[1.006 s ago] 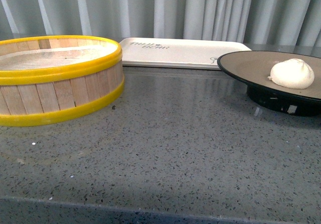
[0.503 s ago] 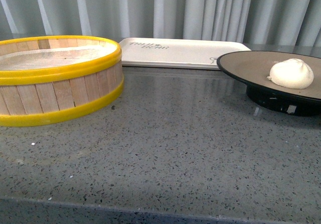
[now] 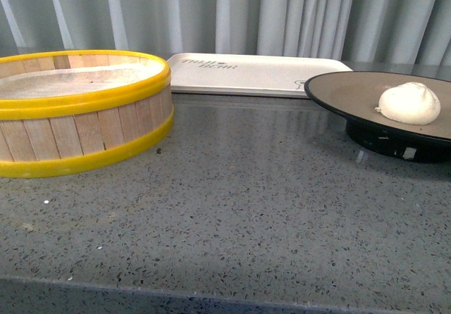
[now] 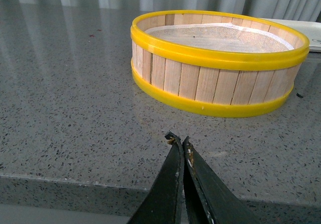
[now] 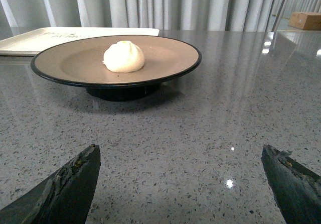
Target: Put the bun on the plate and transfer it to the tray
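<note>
Already the bun (image 5: 124, 56) sits on the plate (image 5: 165, 58), at the right of the table (image 3: 246, 208), near the right end of the tray (image 3: 261, 74). The right gripper (image 5: 179, 151), spread wide, faces the plate straight ahead, so it is the nearer one; the left gripper (image 4: 178, 139), pressed together, faces the steamer basket (image 4: 215, 78).

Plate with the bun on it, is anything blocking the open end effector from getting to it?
No. In the right wrist view only bare countertop lies between the open right end effector and the plate holding the bun. Nothing visible sits between plate and tray either.
</note>
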Robot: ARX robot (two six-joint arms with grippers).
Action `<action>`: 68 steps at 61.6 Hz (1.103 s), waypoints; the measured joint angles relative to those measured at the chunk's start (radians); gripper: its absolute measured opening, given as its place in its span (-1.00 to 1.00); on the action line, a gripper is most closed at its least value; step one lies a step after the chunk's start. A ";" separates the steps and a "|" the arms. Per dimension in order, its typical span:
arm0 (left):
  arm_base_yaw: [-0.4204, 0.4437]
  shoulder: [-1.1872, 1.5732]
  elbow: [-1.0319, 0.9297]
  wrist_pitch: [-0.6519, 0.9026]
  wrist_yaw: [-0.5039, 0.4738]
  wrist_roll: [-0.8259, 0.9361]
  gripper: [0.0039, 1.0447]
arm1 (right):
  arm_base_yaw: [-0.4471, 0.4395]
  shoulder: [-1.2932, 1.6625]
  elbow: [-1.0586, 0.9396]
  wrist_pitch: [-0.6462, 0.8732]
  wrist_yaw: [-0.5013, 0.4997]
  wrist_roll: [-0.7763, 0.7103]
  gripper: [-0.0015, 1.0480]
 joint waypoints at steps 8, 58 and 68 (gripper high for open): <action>0.000 -0.037 0.000 -0.011 0.000 0.000 -0.93 | 0.000 0.000 0.000 0.000 0.000 0.000 0.84; 0.000 -0.287 0.000 -0.270 0.000 -0.001 -0.90 | 0.000 0.000 0.000 0.000 0.000 0.000 0.84; 0.000 -0.287 0.000 -0.270 0.000 0.000 -0.42 | 0.000 0.000 0.000 0.000 0.000 0.000 0.84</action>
